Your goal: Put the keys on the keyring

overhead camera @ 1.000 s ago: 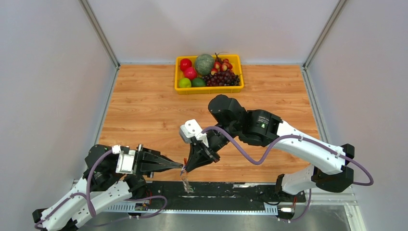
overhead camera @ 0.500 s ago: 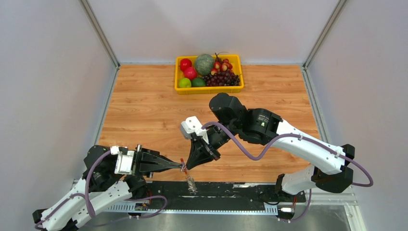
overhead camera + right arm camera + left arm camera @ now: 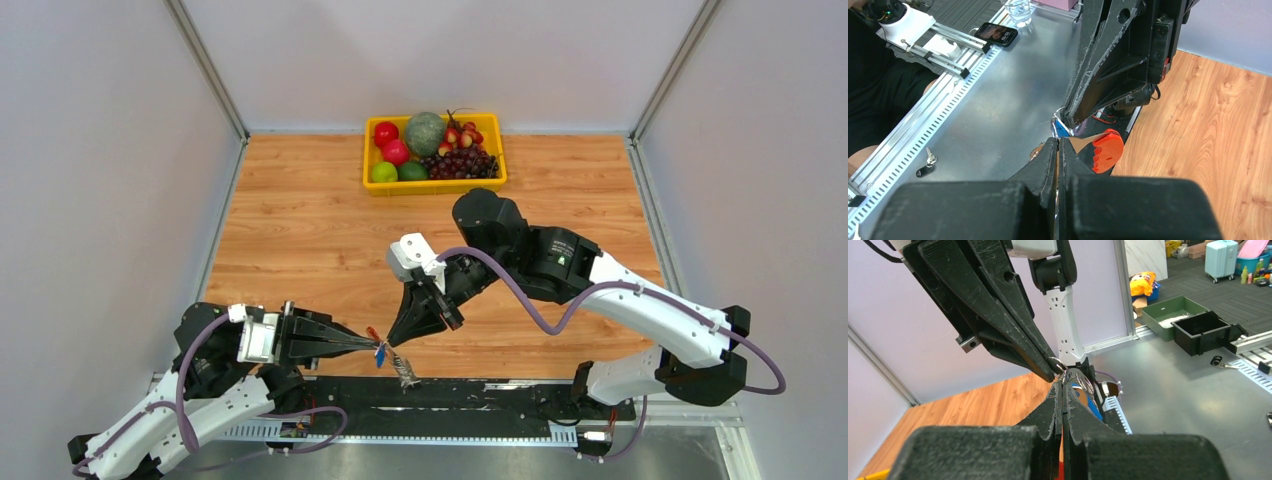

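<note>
At the table's near edge my left gripper (image 3: 375, 346) and right gripper (image 3: 392, 341) meet tip to tip, both shut. The thin silver keyring (image 3: 1057, 365) sits right at the right gripper's (image 3: 1053, 374) tip, apparently pinched there. Its grey charm (image 3: 405, 373) hangs below. The red key (image 3: 1107, 150) lies under my left gripper (image 3: 1068, 120), which seems shut on its blade. Red also shows low in the gap of the left gripper (image 3: 1062, 384). The blue key (image 3: 1063, 129) dangles at the ring, just ahead of the right gripper (image 3: 1058, 142).
A yellow basket (image 3: 435, 186) of fruit stands at the table's far middle. A black rail (image 3: 480, 395) runs along the near edge under the grippers. Beyond it lies a metal bench with a phone (image 3: 995, 33) and a small loose key (image 3: 928, 161).
My right gripper has shifted a little right and up. The charm swung right with it. The blue key now shows under the left fingertips. The left arm barely moved.
</note>
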Action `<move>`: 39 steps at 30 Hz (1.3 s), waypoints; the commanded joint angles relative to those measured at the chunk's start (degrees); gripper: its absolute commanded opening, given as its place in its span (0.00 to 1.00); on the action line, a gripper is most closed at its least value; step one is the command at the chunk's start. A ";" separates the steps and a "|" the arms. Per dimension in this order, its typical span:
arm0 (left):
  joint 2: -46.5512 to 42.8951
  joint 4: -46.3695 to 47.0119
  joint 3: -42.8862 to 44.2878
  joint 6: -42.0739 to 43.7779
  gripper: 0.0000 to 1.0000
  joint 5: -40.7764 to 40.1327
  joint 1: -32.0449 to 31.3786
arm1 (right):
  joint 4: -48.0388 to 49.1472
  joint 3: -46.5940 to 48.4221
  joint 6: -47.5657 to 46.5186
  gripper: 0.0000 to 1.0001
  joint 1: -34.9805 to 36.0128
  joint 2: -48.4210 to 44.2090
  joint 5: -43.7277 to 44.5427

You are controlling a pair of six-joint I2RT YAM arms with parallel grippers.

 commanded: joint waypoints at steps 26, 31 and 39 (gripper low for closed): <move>-2.03 0.31 -0.97 2.87 0.00 -9.94 0.13 | 26.50 -12.36 13.27 0.00 -0.45 -13.22 16.12; -3.17 0.86 -1.48 3.46 0.00 -15.41 0.14 | 32.37 -15.89 17.33 0.00 -0.41 -15.94 19.60; -1.46 4.94 -2.15 2.69 0.04 -17.49 0.15 | 41.92 -21.43 22.19 0.00 -0.47 -18.39 23.11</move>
